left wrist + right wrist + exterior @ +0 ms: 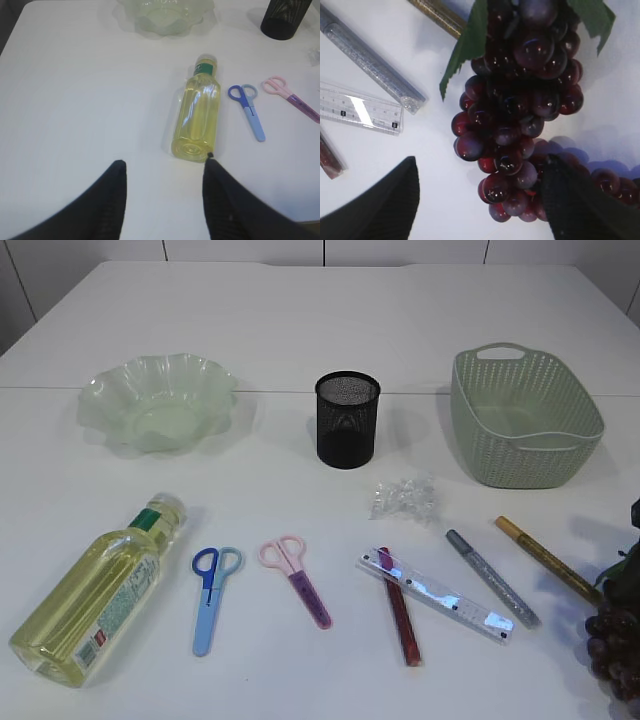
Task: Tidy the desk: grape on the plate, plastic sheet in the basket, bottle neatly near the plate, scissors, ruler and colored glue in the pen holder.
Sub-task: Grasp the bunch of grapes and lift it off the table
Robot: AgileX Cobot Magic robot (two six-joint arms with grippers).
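Observation:
A dark red grape bunch (520, 100) with green leaves lies at the table's front right (615, 635). My right gripper (481, 162) is open wide just above it, the bunch's lower end between the fingers and the right finger (570, 200) over the grapes. My left gripper (162, 167) is open and empty, raised in front of the base of the lying yellow bottle (196, 117) (100, 590). Blue scissors (212, 595), pink scissors (297, 578), a clear ruler (435, 595) and red (400, 620), silver (490, 578) and gold (545, 558) glue pens lie along the front. The crumpled plastic sheet (403, 498) lies mid-table.
The green glass plate (160, 400) stands back left, the black mesh pen holder (347, 420) in the middle, the green basket (525, 420) back right. The ruler rests across the red glue pen.

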